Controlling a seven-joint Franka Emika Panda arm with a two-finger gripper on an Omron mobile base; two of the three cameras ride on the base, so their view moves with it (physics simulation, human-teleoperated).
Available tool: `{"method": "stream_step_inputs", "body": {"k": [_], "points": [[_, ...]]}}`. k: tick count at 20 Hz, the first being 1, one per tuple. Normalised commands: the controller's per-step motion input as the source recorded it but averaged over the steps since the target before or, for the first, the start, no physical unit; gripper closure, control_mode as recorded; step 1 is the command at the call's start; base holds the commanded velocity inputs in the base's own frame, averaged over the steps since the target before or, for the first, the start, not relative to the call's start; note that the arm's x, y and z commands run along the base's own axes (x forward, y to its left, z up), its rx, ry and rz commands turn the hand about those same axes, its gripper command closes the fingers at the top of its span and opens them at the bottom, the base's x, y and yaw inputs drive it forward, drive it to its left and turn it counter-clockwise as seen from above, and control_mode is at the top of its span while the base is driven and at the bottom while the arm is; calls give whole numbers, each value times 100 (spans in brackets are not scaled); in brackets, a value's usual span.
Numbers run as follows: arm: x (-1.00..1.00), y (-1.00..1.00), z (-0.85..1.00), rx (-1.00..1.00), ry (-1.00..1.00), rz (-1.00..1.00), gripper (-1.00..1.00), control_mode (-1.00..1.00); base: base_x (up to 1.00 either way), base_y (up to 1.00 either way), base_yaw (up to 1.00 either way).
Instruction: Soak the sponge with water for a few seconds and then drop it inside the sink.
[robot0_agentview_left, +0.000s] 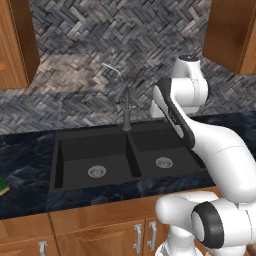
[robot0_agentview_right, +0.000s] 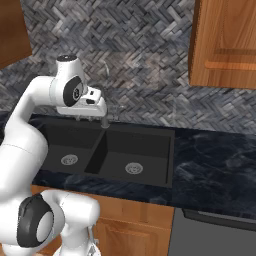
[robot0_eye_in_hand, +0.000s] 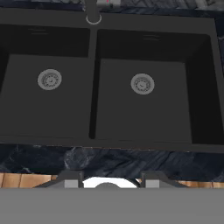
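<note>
The black double-basin sink (robot0_agentview_left: 90, 134) is set into the countertop, with a round silver drain (robot0_agentview_left: 97, 172) in each basin and a slim dark faucet (robot0_agentview_left: 126, 112) behind the divider. The sponge (robot0_agentview_left: 2, 189), yellow and green, lies on the counter at the far left edge of the left base view, well left of the sink. My gripper (robot0_agentview_right: 86, 119) hangs high over the sink (robot0_agentview_right: 140, 131) near the faucet (robot0_agentview_right: 105, 120), pointing down. In the hand view its fingertips (robot0_eye_in_hand: 72, 182) stand apart with nothing between them, above the sink (robot0_eye_in_hand: 153, 24). Water is out of view.
Dark marbled countertop (robot0_agentview_right: 215, 160) stretches to the right of the sink. Wooden upper cabinets (robot0_agentview_right: 225, 45) (robot0_agentview_left: 15, 45) hang at both sides over a herringbone backsplash. Wooden cabinet doors (robot0_agentview_left: 115, 235) sit below the counter's front edge.
</note>
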Motion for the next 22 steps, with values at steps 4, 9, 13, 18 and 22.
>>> {"method": "stream_step_inputs", "body": {"k": [4,9,13,18,22], "points": [[-12,0,0,0,-2,0,-100,-100,0,0,0],[-18,0,0,0,-8,0,-100,-100,0,0,0],[-15,-9,0,1,-6,0,-100,-100,0,0,0],[-11,-8,0,3,-3,0,-100,-100,0,0,0],[-14,0,0,1,-5,0,-100,-100,0,0,0]]}}
